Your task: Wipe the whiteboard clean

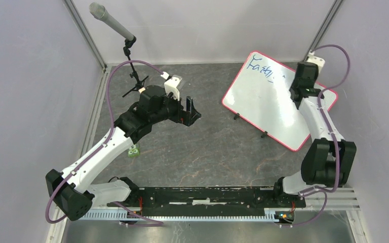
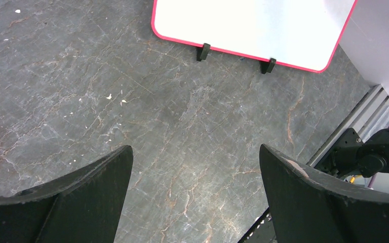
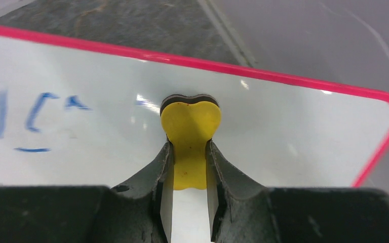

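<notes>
Although the left gripper (image 2: 195,149) hung nearest the arm bases, its fingers spread wide and holding nothing above the grey veined table (image 1: 182,152), it stood well apart from the whiteboard (image 1: 263,101). Nothing braced the board. The board lay at the far right of the table, turned at an angle to the edges, with its small black feet (image 2: 203,51) poking out along the side facing the left arm.

Farther out, the right gripper (image 3: 189,147) was clamped on the narrow stem of a yellow heart-shaped eraser (image 3: 190,119). The eraser's dark pad was pressed to the board close to the far corner and just inside the pink-red frame (image 3: 283,78).

The likeliest trouble was the loose board skating or swivelling under a sideways stroke, perhaps against the side wall (image 1: 375,61), because only the eraser's own pressure pinned it. A second risk lay in the grip. Pinched only by the stem, the eraser could twist or slip out between the fingers if the pad dragged hard.

The blue handwriting (image 3: 35,114) sat to the left of the pad in the right wrist view, partly wiped. A stroke aimed the wrong way would ride over the frame and off the board while leaving the marks. Beyond, at the far left, a microphone (image 1: 109,20) on its stand stood clear of both arms.
</notes>
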Controlling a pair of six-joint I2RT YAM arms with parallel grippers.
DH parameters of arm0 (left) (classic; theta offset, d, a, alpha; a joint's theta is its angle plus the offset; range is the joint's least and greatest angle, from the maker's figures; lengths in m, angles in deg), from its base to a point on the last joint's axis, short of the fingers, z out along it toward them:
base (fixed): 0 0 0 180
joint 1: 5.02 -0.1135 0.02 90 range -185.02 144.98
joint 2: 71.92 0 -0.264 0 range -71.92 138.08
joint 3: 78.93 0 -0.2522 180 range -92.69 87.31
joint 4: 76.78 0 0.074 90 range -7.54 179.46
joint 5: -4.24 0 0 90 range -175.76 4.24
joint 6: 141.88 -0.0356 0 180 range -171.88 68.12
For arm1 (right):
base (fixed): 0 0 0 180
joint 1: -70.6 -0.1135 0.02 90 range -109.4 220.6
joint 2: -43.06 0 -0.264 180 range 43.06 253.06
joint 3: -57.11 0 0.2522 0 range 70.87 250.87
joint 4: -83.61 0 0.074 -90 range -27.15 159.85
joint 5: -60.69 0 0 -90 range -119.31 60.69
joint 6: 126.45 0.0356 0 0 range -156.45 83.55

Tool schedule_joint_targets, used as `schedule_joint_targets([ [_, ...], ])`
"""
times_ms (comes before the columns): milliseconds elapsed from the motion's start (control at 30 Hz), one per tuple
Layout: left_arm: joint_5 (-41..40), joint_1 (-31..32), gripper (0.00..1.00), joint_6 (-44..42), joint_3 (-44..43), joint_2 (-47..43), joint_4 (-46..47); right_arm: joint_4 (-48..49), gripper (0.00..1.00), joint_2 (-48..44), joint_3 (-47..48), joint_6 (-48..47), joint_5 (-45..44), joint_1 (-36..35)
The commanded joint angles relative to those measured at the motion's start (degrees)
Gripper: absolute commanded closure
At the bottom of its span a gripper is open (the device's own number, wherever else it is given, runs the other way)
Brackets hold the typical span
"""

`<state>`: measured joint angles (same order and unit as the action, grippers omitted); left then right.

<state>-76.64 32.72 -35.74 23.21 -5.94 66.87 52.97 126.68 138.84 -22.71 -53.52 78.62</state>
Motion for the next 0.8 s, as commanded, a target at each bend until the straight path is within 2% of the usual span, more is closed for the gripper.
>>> schedule_joint_targets([
  [0, -0.9, 0.1, 0.00, -1.6, -0.1, -1.1, 1.7, 1.0, 0.76, 6.1, 7.3, 1.9, 2.0, -5.8],
  [200, -1.6, 0.1, 0.00, -2.0, -0.2, -0.9, 1.4, -1.2, 0.76, 14.1, 17.0, 3.0, 2.5, -10.7],
  [433, -1.2, 0.1, 0.00, -1.8, -0.2, -0.8, 1.6, -1.9, 0.76, 12.4, 17.2, 1.3, -1.0, -10.5],
  [533, -0.9, 0.1, 0.00, -1.6, -0.2, -0.8, 1.8, -2.5, 0.76, 10.2, 14.8, 1.5, -0.7, -8.4],
  [767, 0.1, 0.0, 0.00, -1.1, 0.0, -0.9, 2.1, -1.5, 0.76, 2.8, 5.4, 1.8, 4.9, 1.5],
])
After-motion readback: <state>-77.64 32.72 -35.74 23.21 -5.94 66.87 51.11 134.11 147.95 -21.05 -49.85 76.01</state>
